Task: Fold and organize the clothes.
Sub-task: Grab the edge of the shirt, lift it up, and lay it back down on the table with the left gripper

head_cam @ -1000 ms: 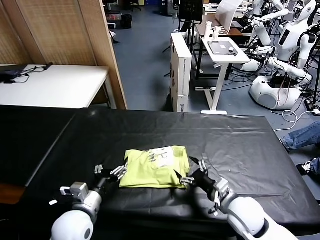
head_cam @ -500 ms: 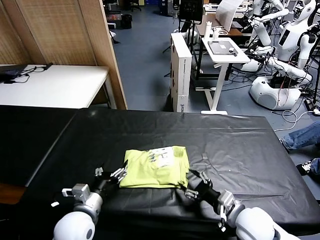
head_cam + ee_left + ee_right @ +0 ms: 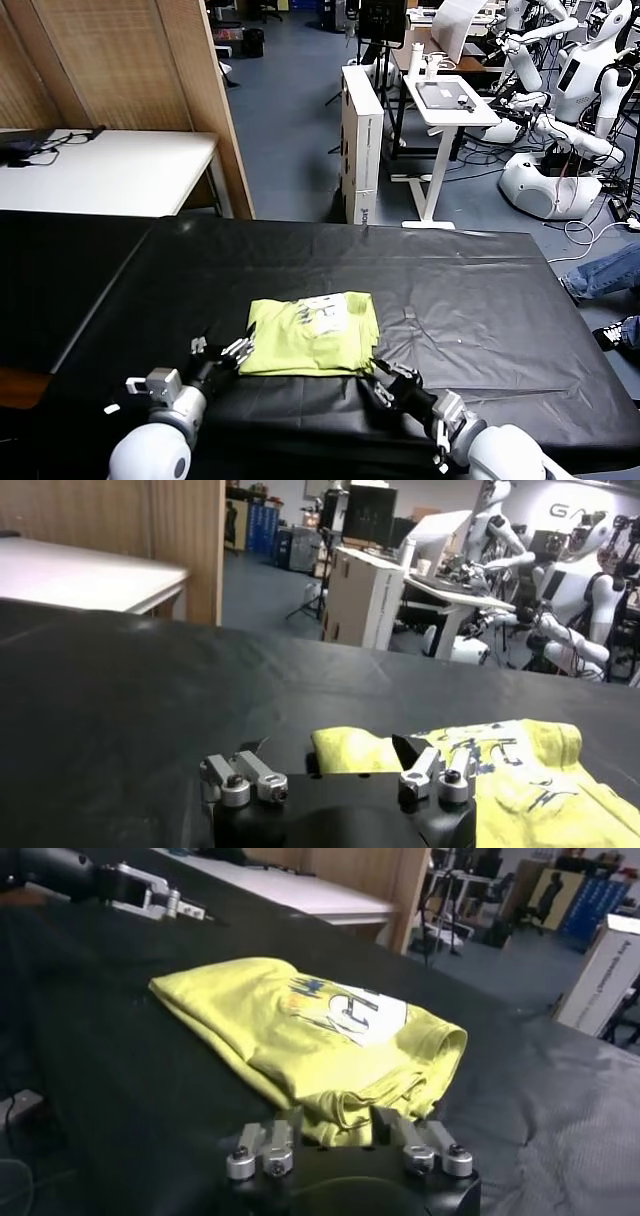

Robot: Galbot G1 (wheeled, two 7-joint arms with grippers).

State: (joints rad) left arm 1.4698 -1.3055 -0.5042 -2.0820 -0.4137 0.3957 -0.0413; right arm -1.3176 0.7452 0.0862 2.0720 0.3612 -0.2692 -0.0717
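Down in the head view, the folded lime T-shirt [image 3: 312, 336] lies on the black table [image 3: 480, 290], a whitish printed patch facing up near its far edge. The left gripper [image 3: 228, 352] rests at the shirt's near left corner with its fingers spread and nothing between them; whether a fingertip touches the cloth is hard to make out. The right gripper [image 3: 382, 380] hovers low over the table just off the shirt's near right corner, dark against the dark cover, so its fingers barely show here. Both arms are cut off by the lower edge. In the left wrist view, the left gripper [image 3: 340, 777] stands wide apart, one finger pair over bare table and the other at the edge of the T-shirt [image 3: 500, 780], whose far part runs out of the picture. In the right wrist view, the right gripper [image 3: 340, 1138] is drawn in close to the layered hem of the T-shirt [image 3: 300, 1033]; its fingertips are blurred, and I cannot tell whether any fabric is pinched. Beyond the shirt, the left gripper [image 3: 160, 900] shows farther off.
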